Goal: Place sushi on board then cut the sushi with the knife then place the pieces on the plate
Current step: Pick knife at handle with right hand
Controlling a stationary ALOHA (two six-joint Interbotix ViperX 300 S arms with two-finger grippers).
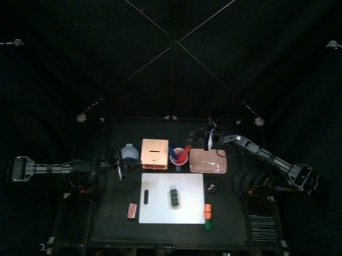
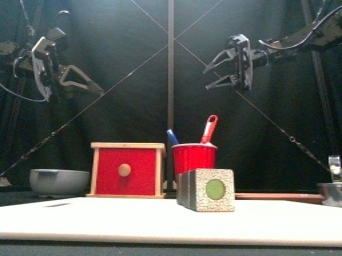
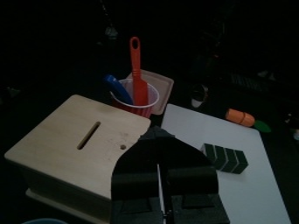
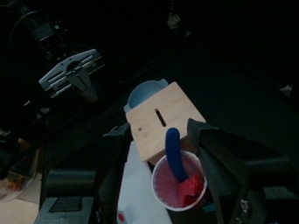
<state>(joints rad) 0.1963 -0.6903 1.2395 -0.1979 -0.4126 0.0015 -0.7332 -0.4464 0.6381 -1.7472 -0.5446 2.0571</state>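
Note:
The dark green sushi roll (image 1: pixel 177 195) (image 2: pixel 207 189) (image 3: pixel 225 157) stands on the white board (image 1: pixel 154 215) near its middle. Behind it is the red cup (image 1: pixel 183 155) (image 2: pixel 194 158) (image 4: pixel 181 184) holding a blue knife (image 2: pixel 173 137) (image 4: pixel 173 150) and a red knife (image 2: pixel 210 128) (image 3: pixel 135 61). The pink plate (image 1: pixel 207 163) lies right of the cup. My right gripper (image 1: pixel 214 140) (image 2: pixel 234 68) (image 4: pixel 170 140) hangs open above the cup, with the blue knife's handle showing between its jaws. My left gripper (image 1: pixel 119 165) (image 2: pixel 51 62) (image 3: pixel 156 134) hovers shut at the left.
The wooden box (image 1: pixel 158 152) (image 2: pixel 127 170) (image 3: pixel 82 144) with a red drawer front stands left of the cup. A blue-grey bowl (image 1: pixel 130 153) (image 2: pixel 59 181) sits further left. An orange toy (image 1: pixel 131 210) with a green top lies at the board's right side.

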